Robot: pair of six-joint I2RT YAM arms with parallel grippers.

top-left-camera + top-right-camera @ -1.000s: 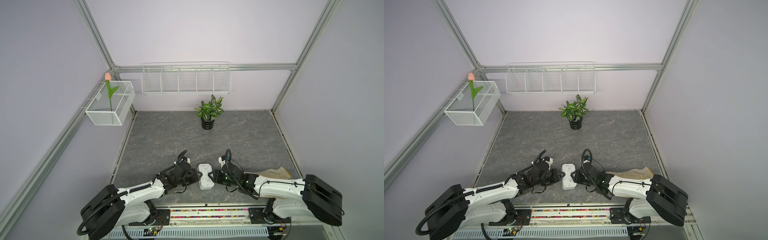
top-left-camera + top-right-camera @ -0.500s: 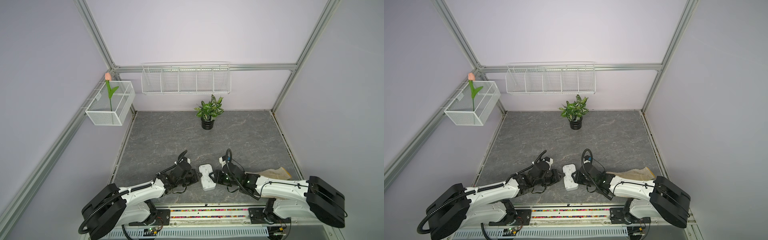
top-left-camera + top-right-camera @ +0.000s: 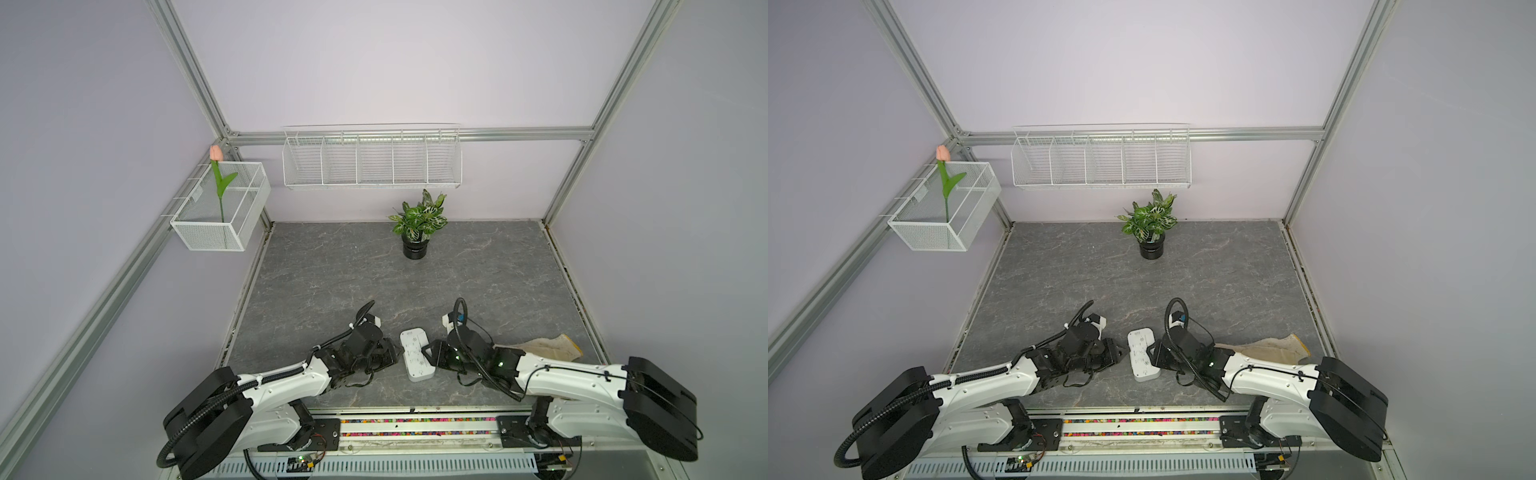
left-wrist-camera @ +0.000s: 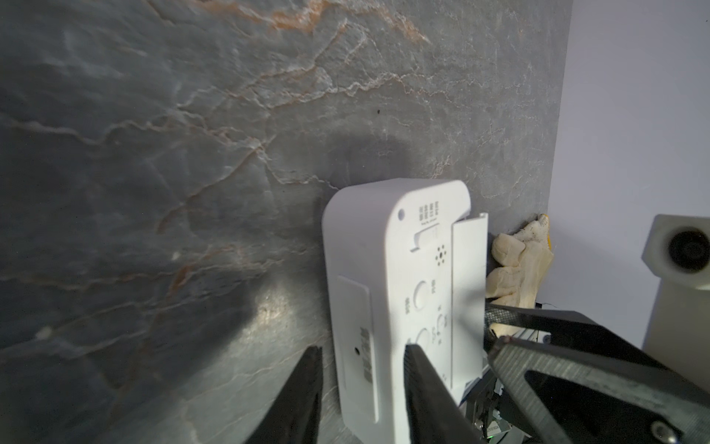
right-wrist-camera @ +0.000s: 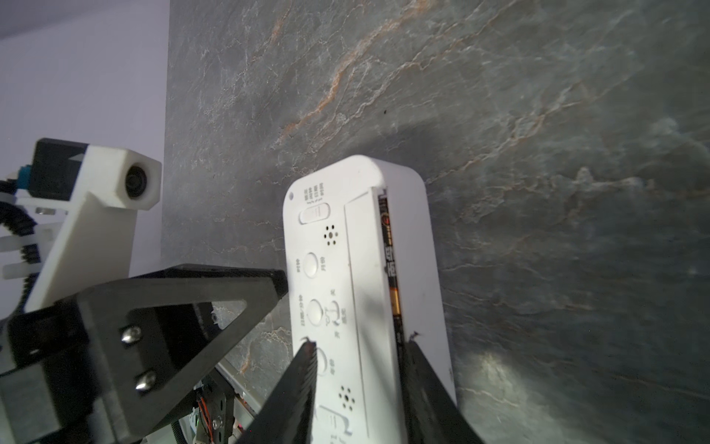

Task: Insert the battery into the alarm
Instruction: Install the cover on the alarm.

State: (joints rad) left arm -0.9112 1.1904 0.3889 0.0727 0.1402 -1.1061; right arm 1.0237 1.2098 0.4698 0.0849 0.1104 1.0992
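Shifted slightly toward the right arm since a second ago, the alarm (image 3: pixel 417 354) lies face down near the middle of the front edge of the bench (image 3: pixel 374 270). Its battery (image 5: pixel 390 269) appears seated, but the cover (image 5: pixel 365 269) stands ajar. Closing looks the step in hand, calling for a flat press until it latches. Both arms reach low, wrists turned inward. The right gripper (image 5: pixel 358 345) straddles the cover, jaws parted. Whether the left gripper (image 4: pixel 363 348) pinches the alarm's edge cannot be told.
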